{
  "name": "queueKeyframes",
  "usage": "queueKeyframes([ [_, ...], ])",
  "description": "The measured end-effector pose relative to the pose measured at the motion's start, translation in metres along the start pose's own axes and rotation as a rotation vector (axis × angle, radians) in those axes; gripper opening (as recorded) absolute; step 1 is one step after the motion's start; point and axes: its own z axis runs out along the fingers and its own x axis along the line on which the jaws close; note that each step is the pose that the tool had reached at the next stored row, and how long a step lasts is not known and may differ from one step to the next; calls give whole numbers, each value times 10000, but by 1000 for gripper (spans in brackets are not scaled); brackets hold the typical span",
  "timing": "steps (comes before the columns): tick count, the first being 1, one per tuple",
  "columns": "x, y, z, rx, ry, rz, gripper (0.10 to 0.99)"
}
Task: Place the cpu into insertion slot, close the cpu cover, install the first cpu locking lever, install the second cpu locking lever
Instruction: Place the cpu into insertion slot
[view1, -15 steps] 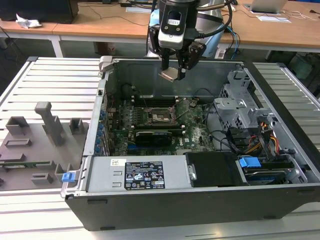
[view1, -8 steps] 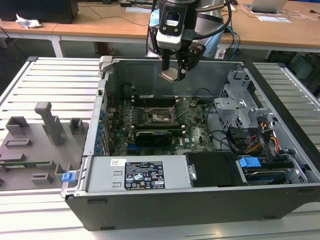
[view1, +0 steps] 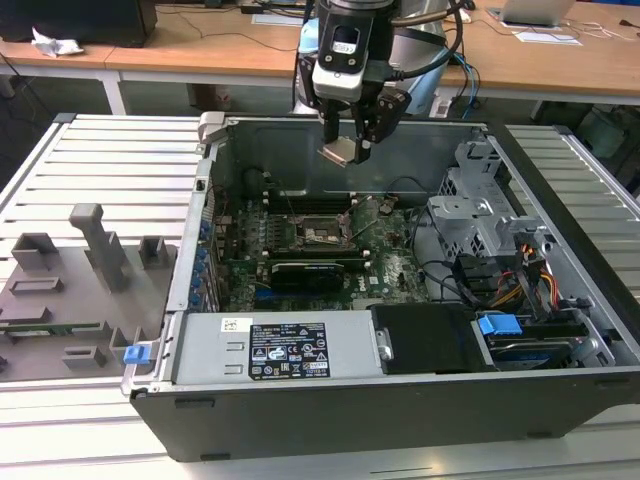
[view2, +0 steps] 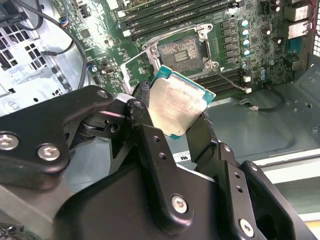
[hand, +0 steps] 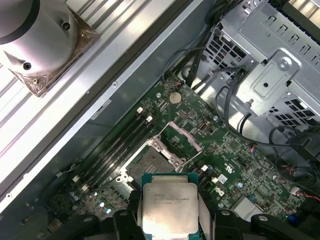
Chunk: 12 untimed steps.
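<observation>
The cpu (view2: 177, 107), a small flat square chip w/ silver metal face and teal-green edge, is clamped by its sides between the fingers of my black gripper (view2: 174, 114). It hangs in the air above the open square metal socket (view2: 182, 50) on the green motherboard (view1: 385, 265), not touching it. The thin hinged metal cpu cover (hand: 182, 140) looks swung up beside the socket. Risks, imo: the chip sits tilted in my grip, so it could land skewed & bend contacts. An edge-only hold could slip and drop it on the board. The raised cover is near enough to clip.

cpu (view1: 338, 152) in pincer (view1: 348, 138), above insertion slot (view1: 322, 233) on motherboard (view1: 390, 270) inside case (view1: 400, 400); drive cage (view1: 480, 215) exterior view's right.
</observation>
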Motion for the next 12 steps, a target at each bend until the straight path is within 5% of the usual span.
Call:
queueKeyframes([
  [12, -1, -4, 49, -7, -122, 1269, 537],
])
